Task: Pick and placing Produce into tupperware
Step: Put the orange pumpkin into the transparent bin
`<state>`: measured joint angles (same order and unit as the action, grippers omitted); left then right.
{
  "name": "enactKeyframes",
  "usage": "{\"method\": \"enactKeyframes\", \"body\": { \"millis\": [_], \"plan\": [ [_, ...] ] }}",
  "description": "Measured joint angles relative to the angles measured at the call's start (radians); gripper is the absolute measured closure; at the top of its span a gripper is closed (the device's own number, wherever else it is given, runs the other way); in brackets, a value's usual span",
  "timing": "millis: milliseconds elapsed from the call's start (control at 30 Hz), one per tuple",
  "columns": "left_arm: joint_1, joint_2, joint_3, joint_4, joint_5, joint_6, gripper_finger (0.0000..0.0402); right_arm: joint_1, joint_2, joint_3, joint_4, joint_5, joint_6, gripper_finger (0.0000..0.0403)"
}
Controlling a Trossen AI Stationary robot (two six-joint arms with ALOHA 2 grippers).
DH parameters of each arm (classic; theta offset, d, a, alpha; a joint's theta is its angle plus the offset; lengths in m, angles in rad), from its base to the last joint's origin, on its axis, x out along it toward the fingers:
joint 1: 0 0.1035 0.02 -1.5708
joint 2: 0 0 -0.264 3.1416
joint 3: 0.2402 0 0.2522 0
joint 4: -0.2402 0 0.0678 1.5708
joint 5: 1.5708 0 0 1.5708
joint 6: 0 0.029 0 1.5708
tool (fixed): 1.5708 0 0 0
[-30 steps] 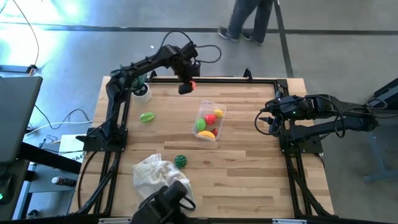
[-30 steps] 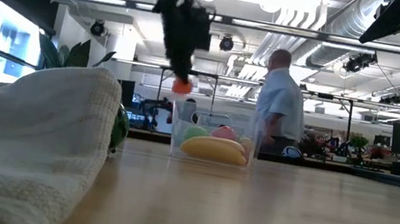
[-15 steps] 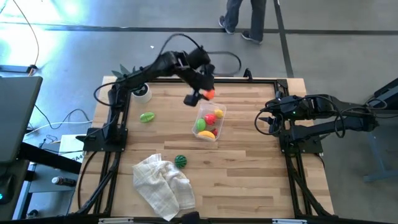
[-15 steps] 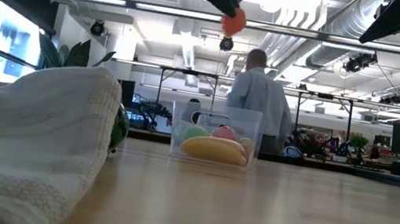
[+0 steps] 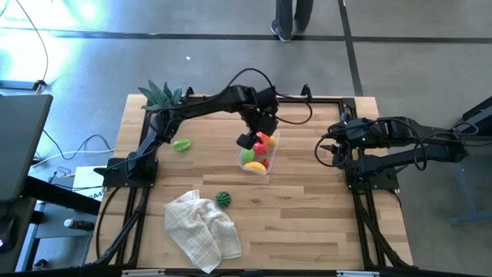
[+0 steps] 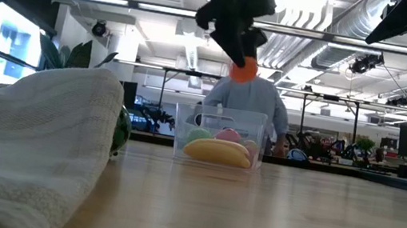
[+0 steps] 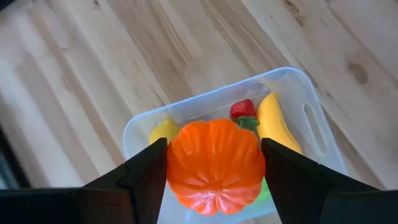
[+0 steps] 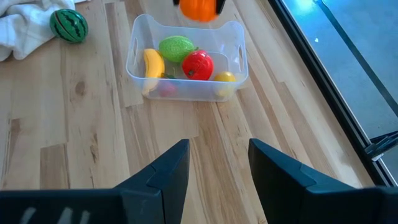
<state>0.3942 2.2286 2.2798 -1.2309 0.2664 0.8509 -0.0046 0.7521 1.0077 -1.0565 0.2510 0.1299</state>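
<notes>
My left gripper (image 7: 214, 177) is shut on an orange ribbed ball of toy produce (image 7: 214, 158) and hangs over the clear tupperware (image 5: 267, 158), above its rim in the low view (image 6: 223, 115). In the tub lie a yellow banana (image 7: 277, 121), a red piece (image 7: 242, 109), a green piece (image 8: 177, 46) and a yellow piece (image 7: 163, 130). A green piece (image 5: 181, 145) and a striped melon (image 5: 223, 198) rest on the table. My right gripper (image 8: 221, 171) waits open at the right side, with nothing between its fingers. My left gripper pinches the orange ball by two opposite sides (image 7: 177, 168) between its two fingers (image 7: 144, 177). The fingers slant steeply down from above. The ball hangs clear of the tub and the table (image 6: 244, 70).
A white checked cloth (image 5: 204, 227) lies crumpled near the front left, next to the melon. A spiky green plant (image 5: 161, 94) stands at the far left corner. A black frame (image 5: 323, 98) runs along the table's edges. A person stands in the room behind the table (image 6: 241, 103).
My left gripper has carried the orange ball from near the middle of the table's far side toward the right and the near edge until it hangs over the tub. It rose on the way, then sank a little, and the wrist has rolled.
</notes>
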Motion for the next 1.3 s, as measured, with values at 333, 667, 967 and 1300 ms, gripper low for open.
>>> {"method": "enactKeyframes", "body": {
  "millis": [333,667,967,1300],
  "plan": [
    [-0.029,0.114,0.000,-0.015,-0.017,0.042,0.0179,0.000,0.000,0.000,0.000,0.000,0.000,0.0246],
    [-0.078,0.128,-0.028,0.008,-0.069,0.062,0.0179,0.000,0.000,0.000,0.000,0.000,0.000,0.0246],
    [-0.086,0.127,-0.093,0.063,-0.086,0.057,0.0177,0.000,0.000,0.000,0.000,0.000,0.000,0.0246],
    [-0.087,0.127,-0.156,0.091,-0.084,0.053,0.0173,0.000,0.000,0.000,0.000,0.000,0.000,0.0246]
  ]
}}
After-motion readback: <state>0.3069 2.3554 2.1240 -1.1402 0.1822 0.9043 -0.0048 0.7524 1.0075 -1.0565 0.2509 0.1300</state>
